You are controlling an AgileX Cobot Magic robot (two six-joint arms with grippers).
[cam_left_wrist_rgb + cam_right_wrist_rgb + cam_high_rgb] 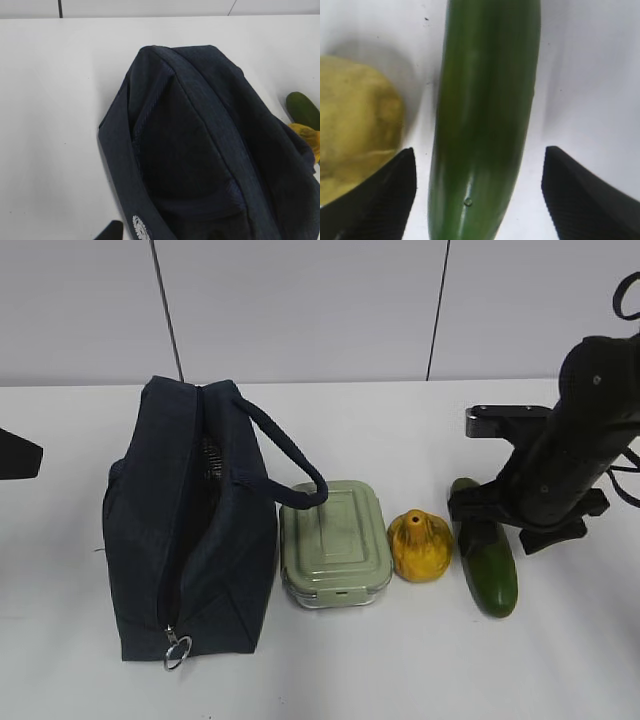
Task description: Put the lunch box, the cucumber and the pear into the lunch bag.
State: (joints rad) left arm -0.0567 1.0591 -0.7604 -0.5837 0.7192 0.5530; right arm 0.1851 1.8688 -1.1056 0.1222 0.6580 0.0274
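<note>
White table (400,670) before a pale wall, bag and food in one row, right gripper (477,200) wide open astride the cucumber (487,560).

From left to right: navy lunch bag (190,540) lying with zipper partly open and handle over the green lunch box (335,542), then the pear (420,545) just beside, then the cucumber under the right arm. Seen from the right wrist: both fingers (580,200) apart from the green skin, nothing gripped yet, pear close to the left finger. Best to go lower, keep centred on the cucumber, and close slowly without pushing the pear, probably near the middle for balance. Left gripper (112,232) only at the frame edge above the bag, holding nothing visible, apparently half open.
</note>
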